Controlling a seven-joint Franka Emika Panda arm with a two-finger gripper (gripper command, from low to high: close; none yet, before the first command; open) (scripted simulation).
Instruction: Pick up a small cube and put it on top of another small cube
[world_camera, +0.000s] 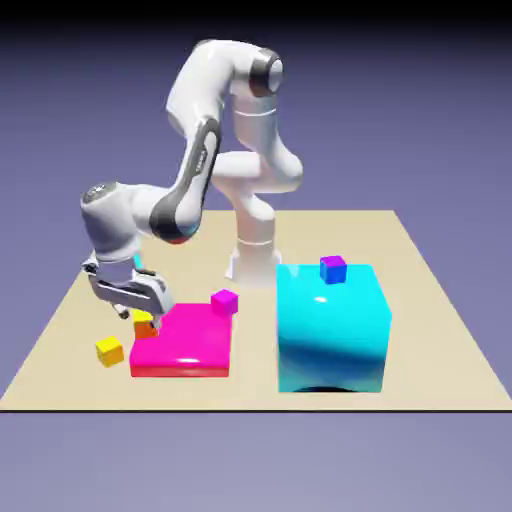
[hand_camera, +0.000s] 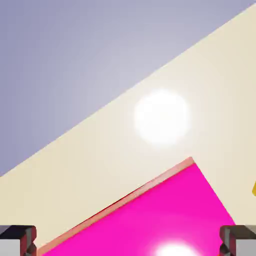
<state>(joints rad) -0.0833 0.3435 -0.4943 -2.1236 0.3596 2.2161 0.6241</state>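
We see the arm bent low toward the exterior view's left, its pincer pointing down with jaws apart, empty. An orange cube sits just beneath it, on the magenta slab. A yellow cube lies nearby on the worktop.

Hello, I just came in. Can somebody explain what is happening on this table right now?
A white robot arm has its gripper low over the left edge of the flat pink block, close to a small orange cube. The jaws are open and hold nothing. A yellow cube lies on the table, a magenta cube sits on the pink block, and a blue cube tops the big cyan block. No small cubes are stacked yet.
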